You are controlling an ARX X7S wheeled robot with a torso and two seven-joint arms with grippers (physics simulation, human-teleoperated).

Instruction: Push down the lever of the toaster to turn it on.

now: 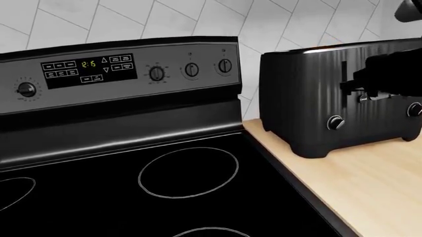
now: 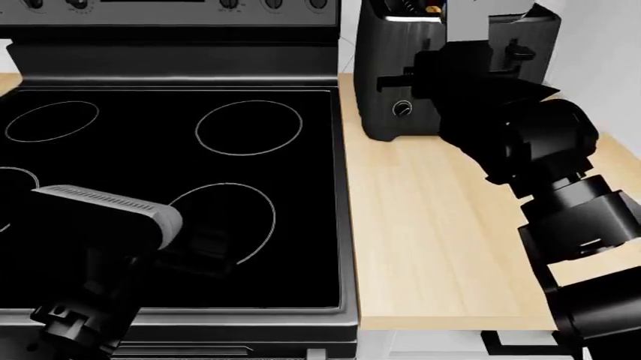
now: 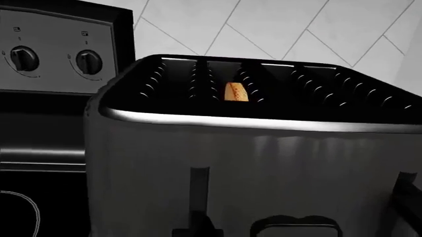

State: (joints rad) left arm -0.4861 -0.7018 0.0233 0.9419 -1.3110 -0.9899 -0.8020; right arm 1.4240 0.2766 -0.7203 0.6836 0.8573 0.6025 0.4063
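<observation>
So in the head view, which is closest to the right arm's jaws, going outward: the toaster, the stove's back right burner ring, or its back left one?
1. Toaster, on the counter, right at the jaws.
2. Back right burner ring, mid stovetop.
3. Back left burner ring, far left.

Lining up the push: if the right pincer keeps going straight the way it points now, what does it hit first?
Most likely the toaster: its ribbed front face fills the right wrist view, with a lever slot just ahead. The pincer itself is hidden, so depth is uncertain.

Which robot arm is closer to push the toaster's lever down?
The right arm, probably. It reaches up to the toaster front on the wooden counter. The left arm hangs low over the black stovetop, well away from the toaster.
</observation>
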